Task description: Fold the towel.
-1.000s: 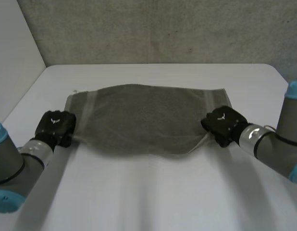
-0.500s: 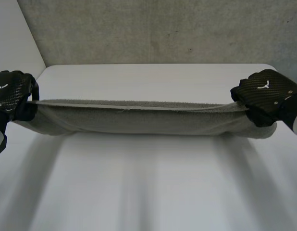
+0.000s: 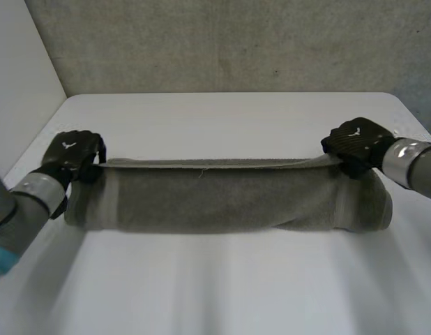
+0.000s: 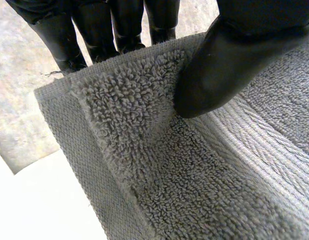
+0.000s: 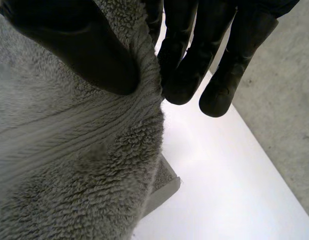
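Two hands point(image 3: 72, 155) point(image 3: 355, 143) pinch towel point(image 3: 222, 199), table point(image 3: 229, 112), concrete-looking wall point(image 3: 236, 42)

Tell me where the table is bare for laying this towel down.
Two bare strips of table: one between the towel and the far edge, one between the towel and the robot. The middle band is crowded: the towel stretches across it, pinched at its ends by the left hand and right hand.

Left hand point(image 3: 72, 153) and right hand point(image 3: 355, 143), wide apart, each pinch the towel point(image 3: 222, 199) with thumb and fingers.
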`<state>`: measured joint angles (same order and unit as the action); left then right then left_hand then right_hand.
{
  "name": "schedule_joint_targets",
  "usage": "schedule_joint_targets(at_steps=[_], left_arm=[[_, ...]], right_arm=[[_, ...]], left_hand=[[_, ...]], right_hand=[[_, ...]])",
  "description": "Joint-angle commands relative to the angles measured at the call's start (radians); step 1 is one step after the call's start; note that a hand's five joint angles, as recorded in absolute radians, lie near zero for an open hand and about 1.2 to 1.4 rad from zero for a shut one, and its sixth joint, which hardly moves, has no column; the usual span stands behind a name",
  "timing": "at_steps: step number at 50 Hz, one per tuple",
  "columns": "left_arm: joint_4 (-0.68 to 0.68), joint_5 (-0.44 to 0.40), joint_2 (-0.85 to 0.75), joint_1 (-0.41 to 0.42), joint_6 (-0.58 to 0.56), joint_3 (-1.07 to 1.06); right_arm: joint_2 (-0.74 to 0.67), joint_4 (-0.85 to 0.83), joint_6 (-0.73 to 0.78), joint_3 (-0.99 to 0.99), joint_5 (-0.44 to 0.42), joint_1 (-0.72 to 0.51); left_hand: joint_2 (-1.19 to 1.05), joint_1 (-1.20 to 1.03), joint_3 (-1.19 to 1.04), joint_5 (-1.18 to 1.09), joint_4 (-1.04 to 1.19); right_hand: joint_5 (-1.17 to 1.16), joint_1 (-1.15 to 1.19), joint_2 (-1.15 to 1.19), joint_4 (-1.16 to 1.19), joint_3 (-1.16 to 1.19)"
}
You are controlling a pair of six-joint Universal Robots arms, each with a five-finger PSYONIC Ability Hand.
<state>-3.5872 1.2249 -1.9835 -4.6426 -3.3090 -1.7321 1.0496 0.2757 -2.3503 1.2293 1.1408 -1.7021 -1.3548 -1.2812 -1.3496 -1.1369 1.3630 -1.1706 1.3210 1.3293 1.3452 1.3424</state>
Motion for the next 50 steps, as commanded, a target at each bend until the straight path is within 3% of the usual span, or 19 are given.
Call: schedule_joint_targets(at_steps=[1, 13, 15, 16, 17, 18, 19, 20, 27, 35, 40, 50], left_arm=[[-0.008, 0.007, -0.182, 0.042, 0.002, 0.19], [-0.005, 0.082, -0.394, 0.096, -0.003, 0.44], [-0.004, 0.084, -0.414, 0.096, -0.004, 0.462], [-0.004, 0.084, -0.432, 0.096, -0.003, 0.48], [-0.001, 0.084, -0.446, 0.096, -0.003, 0.496], [-0.001, 0.084, -0.446, 0.096, -0.003, 0.496], [0.007, 0.087, -0.454, 0.096, -0.003, 0.506], [0.014, 0.093, -0.455, 0.096, -0.003, 0.511], [0.03, 0.154, -0.436, 0.096, 0.0, 0.513], [0.036, 0.243, -0.353, 0.085, 0.006, 0.491], [0.073, 0.277, -0.276, 0.074, 0.008, 0.417], [0.082, 0.275, -0.006, 0.087, 0.012, 0.155]], right_arm=[[-0.21, -0.012, -0.018, -0.197, 0.099, -0.071], [-0.384, -0.141, -0.052, -0.344, 0.197, -0.132], [-0.408, -0.174, -0.05, -0.361, 0.247, -0.145], [-0.408, -0.175, -0.05, -0.361, 0.247, -0.145], [-0.421, -0.185, -0.052, -0.369, 0.269, -0.152], [-0.421, -0.185, -0.052, -0.369, 0.269, -0.152], [-0.427, -0.187, -0.052, -0.373, 0.286, -0.155], [-0.428, -0.188, -0.052, -0.375, 0.299, -0.156], [-0.402, -0.188, -0.093, -0.378, 0.324, -0.157], [-0.286, -0.19, -0.263, -0.378, 0.359, -0.142], [-0.237, -0.171, -0.268, -0.346, 0.367, -0.142], [0.044, -0.127, -0.264, -0.037, 0.362, -0.143]], left_hand=[[-0.041, -0.115, -0.047, -0.085, 0.033], [-0.041, -0.115, -0.047, -0.085, 0.033], [-0.041, -0.115, -0.047, -0.085, 0.033], [-0.041, -0.115, -0.047, -0.085, 0.033], [0.33, 0.257, 0.325, 0.287, -0.338], [0.334, 0.26, 0.329, 0.29, -0.342], [0.909, 0.836, 0.904, 0.866, -0.918], [1.148, 1.074, 1.143, 1.104, -1.156], [1.159, 1.085, 1.154, 1.115, -1.167], [1.153, 1.079, 1.148, 1.11, -1.161], [1.159, 1.085, 1.154, 1.115, -1.167], [1.168, 1.094, 1.163, 1.124, -1.176]], right_hand=[[-0.051, 0.075, 0.067, 0.051, 0.054], [-0.017, 0.041, 0.033, 0.017, 0.02], [0.357, -0.333, -0.341, -0.357, -0.354], [0.359, -0.335, -0.343, -0.359, -0.356], [0.658, -0.634, -0.642, -0.658, -0.656], [0.661, -0.637, -0.645, -0.661, -0.659], [0.981, -0.957, -0.965, -0.981, -0.978], [1.171, -1.146, -1.155, -1.171, -1.168], [1.171, -1.146, -1.155, -1.171, -1.168], [1.171, -1.146, -1.155, -1.171, -1.168], [1.171, -1.146, -1.155, -1.171, -1.168], [1.171, -1.146, -1.155, -1.171, -1.168]])
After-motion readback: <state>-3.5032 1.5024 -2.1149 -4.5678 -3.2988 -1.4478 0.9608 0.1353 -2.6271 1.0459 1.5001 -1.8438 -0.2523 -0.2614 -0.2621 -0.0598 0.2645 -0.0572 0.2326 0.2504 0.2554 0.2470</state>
